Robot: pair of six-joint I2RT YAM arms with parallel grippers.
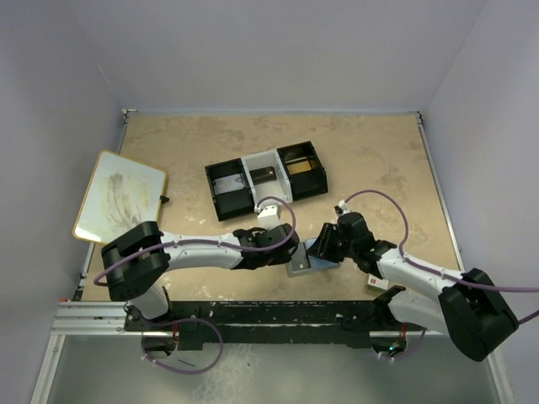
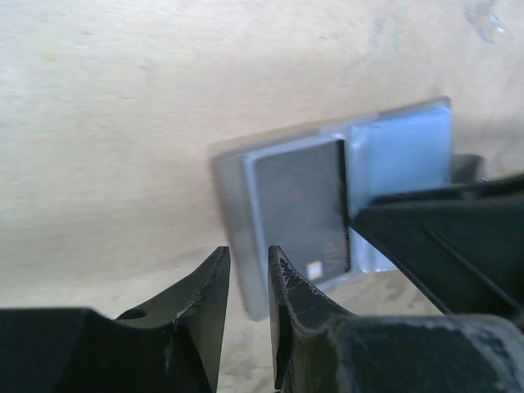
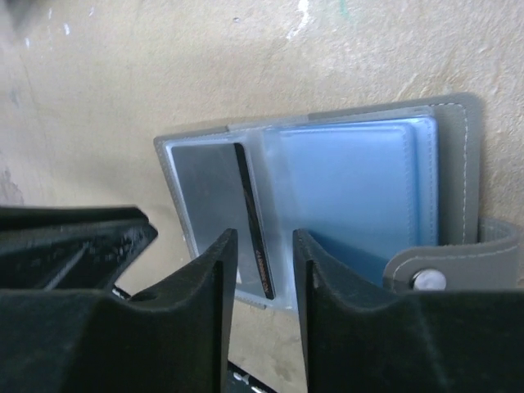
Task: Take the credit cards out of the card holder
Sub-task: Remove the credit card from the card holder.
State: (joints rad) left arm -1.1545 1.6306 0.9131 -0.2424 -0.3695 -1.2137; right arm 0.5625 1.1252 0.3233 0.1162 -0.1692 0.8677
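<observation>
The grey card holder (image 1: 301, 267) lies open on the table between my two grippers. Its pale blue inner face (image 3: 352, 188) and snap tab (image 3: 442, 274) show in the right wrist view. A dark credit card (image 2: 299, 205) sits on its left panel. My right gripper (image 3: 260, 246) is open, straddling that card's dark edge (image 3: 254, 221) without touching it. One of its fingers (image 2: 442, 229) reaches the card's right side. My left gripper (image 2: 250, 270) hangs over the holder's (image 2: 401, 147) far-left corner, jaws narrowly apart with nothing clamped between them.
A black-and-white three-compartment tray (image 1: 261, 160) stands behind the grippers, with something in its compartments. A white board (image 1: 118, 195) lies at the far left. A small white-and-red box (image 1: 373, 280) sits beside the right arm. Walls enclose the table.
</observation>
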